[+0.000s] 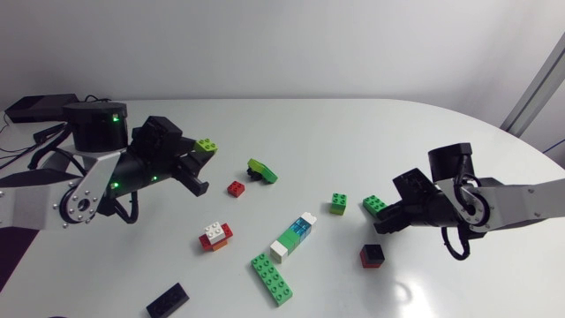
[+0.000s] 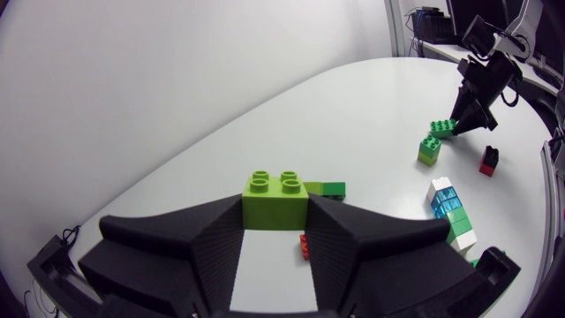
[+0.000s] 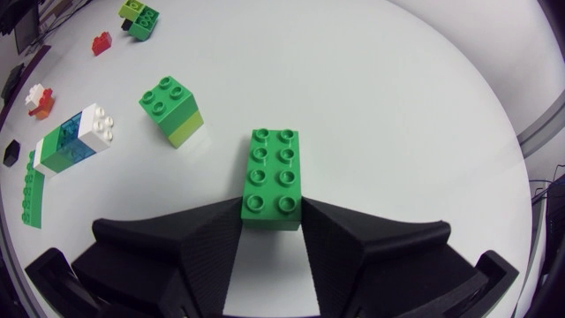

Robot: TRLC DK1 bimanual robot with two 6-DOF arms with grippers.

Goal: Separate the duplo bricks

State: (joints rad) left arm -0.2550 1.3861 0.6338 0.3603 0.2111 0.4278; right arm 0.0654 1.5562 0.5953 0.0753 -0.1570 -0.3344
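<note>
While bricks (image 1: 271,279) dot the white table (image 1: 353,141), the left pincer (image 2: 275,212) clamps a lime brick (image 2: 275,189), the right pincer (image 3: 271,216) a green brick (image 3: 272,168).

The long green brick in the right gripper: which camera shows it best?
The right wrist view. There the long green brick sits close up between the right gripper's fingers, all eight studs showing. The head view shows most of the brick poking from the gripper. The left wrist view shows the brick tiny and far away.

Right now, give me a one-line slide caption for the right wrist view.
Right gripper shut on a green eight-stud brick, two-tone green stack ahead.
</note>
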